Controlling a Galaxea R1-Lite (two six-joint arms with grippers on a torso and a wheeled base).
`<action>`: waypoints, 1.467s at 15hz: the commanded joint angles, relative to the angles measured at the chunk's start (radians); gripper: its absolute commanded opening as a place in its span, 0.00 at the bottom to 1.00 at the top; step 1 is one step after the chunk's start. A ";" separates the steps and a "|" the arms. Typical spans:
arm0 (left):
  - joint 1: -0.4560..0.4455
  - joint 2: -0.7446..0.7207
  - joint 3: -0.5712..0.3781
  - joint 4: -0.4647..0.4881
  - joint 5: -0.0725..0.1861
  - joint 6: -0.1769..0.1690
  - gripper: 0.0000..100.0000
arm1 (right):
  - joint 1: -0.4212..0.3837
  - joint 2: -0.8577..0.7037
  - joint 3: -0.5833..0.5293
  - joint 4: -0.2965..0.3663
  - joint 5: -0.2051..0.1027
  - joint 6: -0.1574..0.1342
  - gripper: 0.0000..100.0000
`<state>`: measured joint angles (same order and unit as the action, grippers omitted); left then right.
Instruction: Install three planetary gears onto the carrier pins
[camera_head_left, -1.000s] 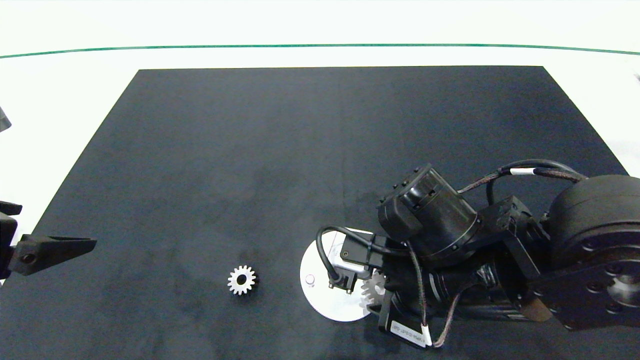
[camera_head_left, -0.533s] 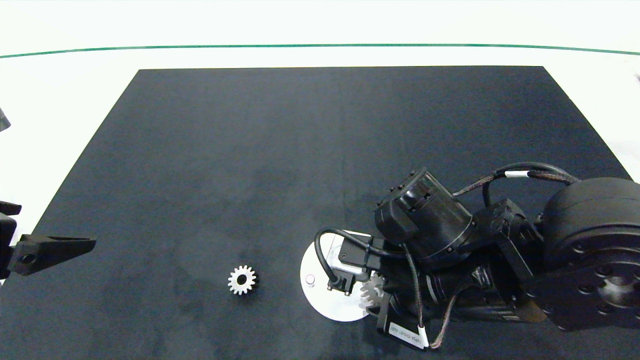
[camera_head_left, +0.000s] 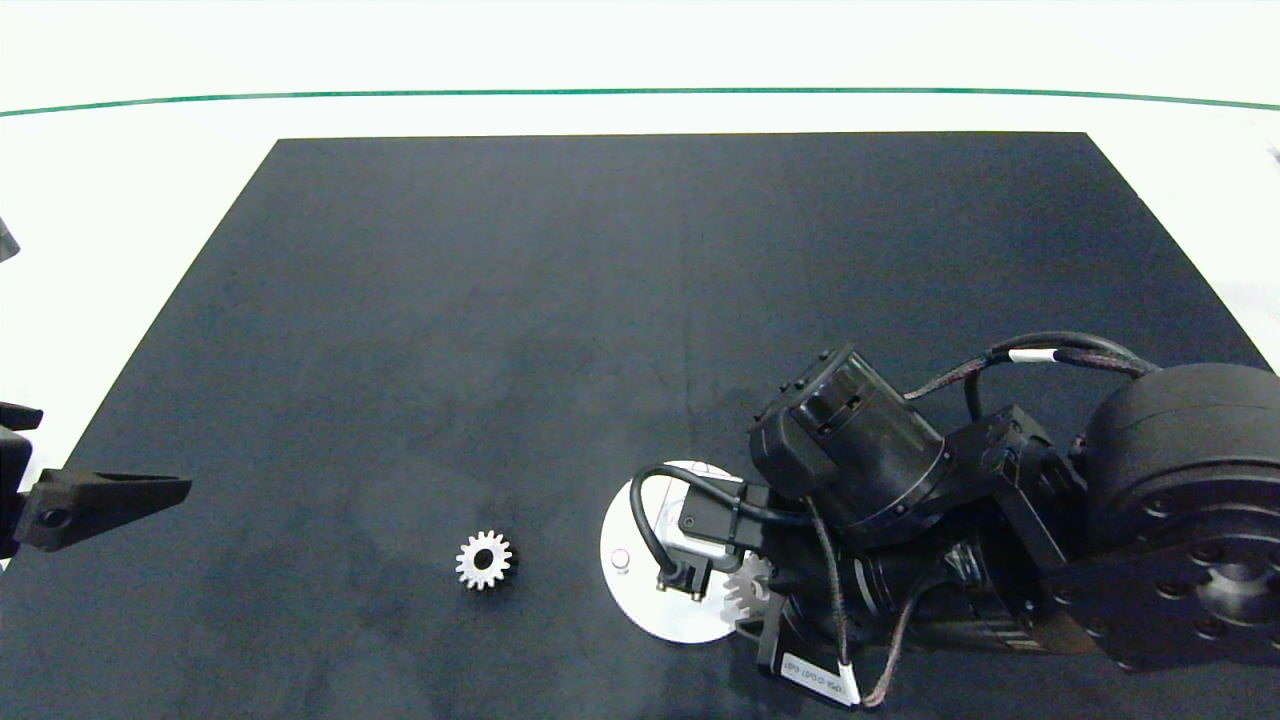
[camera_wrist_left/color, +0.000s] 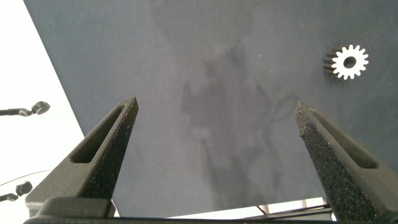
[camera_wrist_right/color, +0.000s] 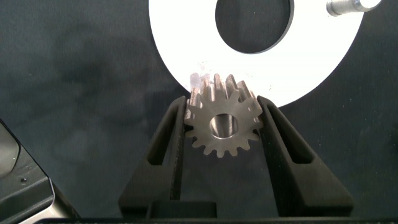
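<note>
My right gripper (camera_wrist_right/color: 224, 104) is shut on one silver planetary gear (camera_wrist_right/color: 224, 122), held flat over the near rim of the white carrier disc (camera_wrist_right/color: 180, 37). The head view shows that gear (camera_head_left: 748, 590) at the disc's (camera_head_left: 640, 600) right edge, under the right wrist. One carrier pin (camera_head_left: 620, 560) stands on the disc's left side, and the right wrist view shows a pin (camera_wrist_right/color: 348, 6) to the right of the centre hole. A small pale stub (camera_wrist_right/color: 196, 79) peeks out right behind the gear's teeth. A second gear (camera_head_left: 484, 560) lies loose on the mat, left of the disc. My left gripper (camera_wrist_left/color: 216, 106) is open at the mat's left edge.
A black mat (camera_head_left: 600, 300) covers the white table (camera_head_left: 640, 50), with a green line (camera_head_left: 640, 91) across the far side. The right arm's body (camera_head_left: 1180, 520) fills the mat's near right corner. The left wrist view shows the loose gear (camera_wrist_left/color: 349, 62) beyond the fingers.
The right arm has shifted slightly toward the table's near edge, carrying the held gear a little that way over the disc's rim. Loose gear and left arm have not moved.
</note>
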<state>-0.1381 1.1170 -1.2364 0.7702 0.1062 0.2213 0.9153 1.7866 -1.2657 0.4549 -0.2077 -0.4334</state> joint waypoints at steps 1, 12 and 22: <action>0.000 0.000 0.000 0.004 0.001 0.001 1.00 | 0.000 0.002 0.000 0.002 -0.001 -0.002 0.19; -0.002 -0.002 0.000 0.004 0.001 0.001 1.00 | 0.000 0.008 -0.003 -0.027 -0.001 -0.001 1.00; 0.000 -0.011 0.000 0.003 0.001 0.003 1.00 | 0.002 -0.092 0.074 -0.022 -0.026 -0.004 1.00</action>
<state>-0.1374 1.1074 -1.2364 0.7687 0.1062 0.2226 0.9153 1.7313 -1.2136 0.4304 -0.2279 -0.4334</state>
